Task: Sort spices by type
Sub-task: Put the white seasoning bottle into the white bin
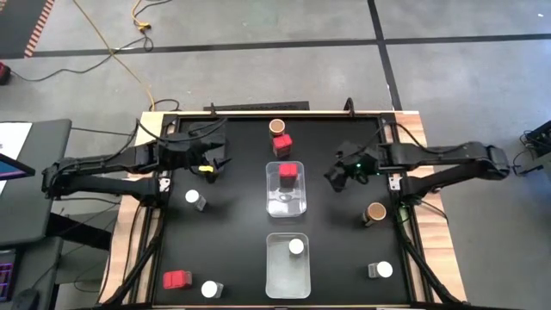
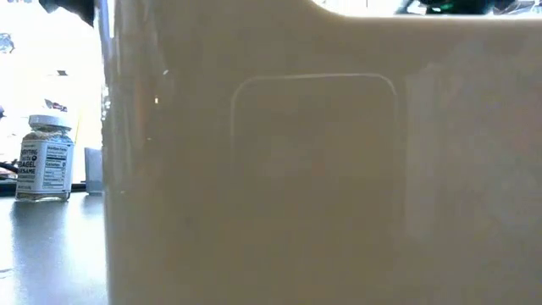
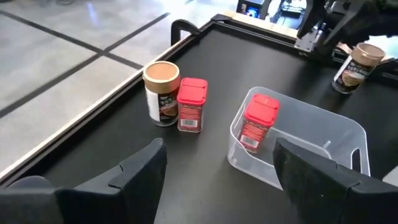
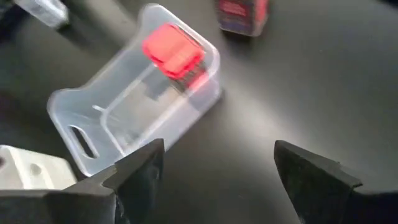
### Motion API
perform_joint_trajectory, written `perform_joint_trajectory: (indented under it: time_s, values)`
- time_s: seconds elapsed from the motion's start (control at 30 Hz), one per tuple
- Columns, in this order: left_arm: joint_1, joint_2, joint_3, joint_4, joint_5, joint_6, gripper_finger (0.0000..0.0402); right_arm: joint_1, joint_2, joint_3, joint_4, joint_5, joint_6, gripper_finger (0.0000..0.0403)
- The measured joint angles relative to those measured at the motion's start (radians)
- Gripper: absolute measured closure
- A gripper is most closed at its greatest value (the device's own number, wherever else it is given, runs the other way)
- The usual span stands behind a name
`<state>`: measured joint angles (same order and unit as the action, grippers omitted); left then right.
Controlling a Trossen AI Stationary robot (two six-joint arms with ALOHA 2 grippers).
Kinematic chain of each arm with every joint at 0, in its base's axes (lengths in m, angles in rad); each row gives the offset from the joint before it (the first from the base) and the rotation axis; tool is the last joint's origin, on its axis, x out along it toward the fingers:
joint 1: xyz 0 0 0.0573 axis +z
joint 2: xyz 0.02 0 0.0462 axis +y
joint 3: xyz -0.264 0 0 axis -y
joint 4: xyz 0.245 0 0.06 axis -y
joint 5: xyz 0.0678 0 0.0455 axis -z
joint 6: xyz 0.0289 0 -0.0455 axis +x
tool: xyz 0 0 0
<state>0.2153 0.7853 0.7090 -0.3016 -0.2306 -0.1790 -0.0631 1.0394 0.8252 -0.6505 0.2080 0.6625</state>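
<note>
A clear tub (image 4: 134, 109) is lying on the black tray surface (image 4: 298, 81), holding one red spice box (image 4: 174, 53) at its far end. Another red spice box (image 4: 242, 14) is standing just beyond the tub. The right gripper (image 4: 214, 177) is hovering near the tub, fingers (image 4: 134, 171) apart, nothing between them.

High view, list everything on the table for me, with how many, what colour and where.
Red boxy spices: three; one in the upper clear tub, one beside a brown-topped jar at the far edge, one at the near left corner.
Brown-topped jars: two; far edge, right side.
White-lidded jars: four; left of centre, near left, in the lower clear tub, near right.
Clear tubs: two, centre; upper, lower.
Table: one, black.
Left tool: open, empty, left of the upper tub.
Right tool: open, empty, right of it.
</note>
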Motion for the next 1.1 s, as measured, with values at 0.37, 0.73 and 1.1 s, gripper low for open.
perform_joint_trajectory:
  time_s: [0.37,0.73,1.1]
  values:
    - [-0.071,0.025,0.102,-0.09,-0.028,-0.004,0.012,0.017,-0.02,-0.021,0.001,0.001,-0.089,0.0074]
    - [-0.171,0.202,0.343,-0.549,-0.081,-0.094,0.012,0.036,-0.018,-0.021,0.006,0.0,-0.204,0.0074]
    - [-0.254,0.314,0.417,-1.005,0.056,-0.058,0.012,0.028,-0.018,-0.021,0.002,0.002,-0.253,0.0074]
